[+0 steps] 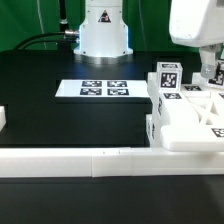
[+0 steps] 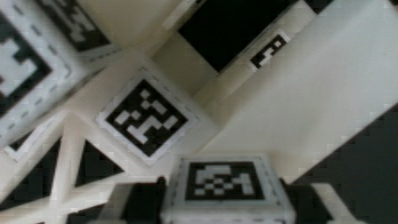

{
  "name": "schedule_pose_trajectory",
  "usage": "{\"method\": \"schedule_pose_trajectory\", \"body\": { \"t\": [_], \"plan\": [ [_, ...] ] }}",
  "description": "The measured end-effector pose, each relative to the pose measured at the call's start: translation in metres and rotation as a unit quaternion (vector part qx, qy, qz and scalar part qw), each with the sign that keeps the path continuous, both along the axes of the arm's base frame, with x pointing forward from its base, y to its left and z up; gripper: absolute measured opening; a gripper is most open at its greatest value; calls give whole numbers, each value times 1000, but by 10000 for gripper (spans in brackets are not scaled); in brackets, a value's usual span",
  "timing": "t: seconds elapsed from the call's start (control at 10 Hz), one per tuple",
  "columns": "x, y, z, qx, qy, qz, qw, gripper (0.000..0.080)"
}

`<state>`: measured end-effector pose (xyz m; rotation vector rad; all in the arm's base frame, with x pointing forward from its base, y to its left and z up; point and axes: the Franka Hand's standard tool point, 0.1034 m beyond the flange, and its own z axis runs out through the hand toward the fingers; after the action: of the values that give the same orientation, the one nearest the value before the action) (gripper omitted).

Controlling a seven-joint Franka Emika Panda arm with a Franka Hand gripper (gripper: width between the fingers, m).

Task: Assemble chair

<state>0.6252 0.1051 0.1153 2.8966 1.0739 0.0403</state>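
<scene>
We are seeing the chair (image 1: pixel 185 112), a cluster of chunky white tagged pieces, sitting on the black desk (image 1: pixel 70 125) to the exterior view's right of the marker board (image 1: pixel 104 89), just behind the long white border wall (image 1: pixel 90 160). Our gripper (image 1: pixel 212 72) is hanging low over the chair's far side, and in the wrist view its fingers (image 2: pixel 139 196) are flanking a short tagged post (image 2: pixel 221 180); they are actually clamping it.

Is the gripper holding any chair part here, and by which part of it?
Yes: the gripper sits low among the chair pieces, holding one by its short tagged post, between its fingers.
</scene>
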Motion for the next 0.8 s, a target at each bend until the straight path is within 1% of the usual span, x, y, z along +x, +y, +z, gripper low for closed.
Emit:
{"method": "schedule_pose_trajectory", "body": {
  "t": [0.1,0.2,0.4,0.6,0.7,0.8],
  "plan": [
    [0,0,0,3,-3,-66,998,284],
    [0,1,0,4,-3,-85,996,284],
    [-2,0,0,13,-8,-203,979,284],
    [-7,-1,0,24,-8,-310,950,284],
    [-8,0,-1,34,-9,-383,923,284],
    [-9,3,-1,36,-11,-434,900,284]
  ]
}}
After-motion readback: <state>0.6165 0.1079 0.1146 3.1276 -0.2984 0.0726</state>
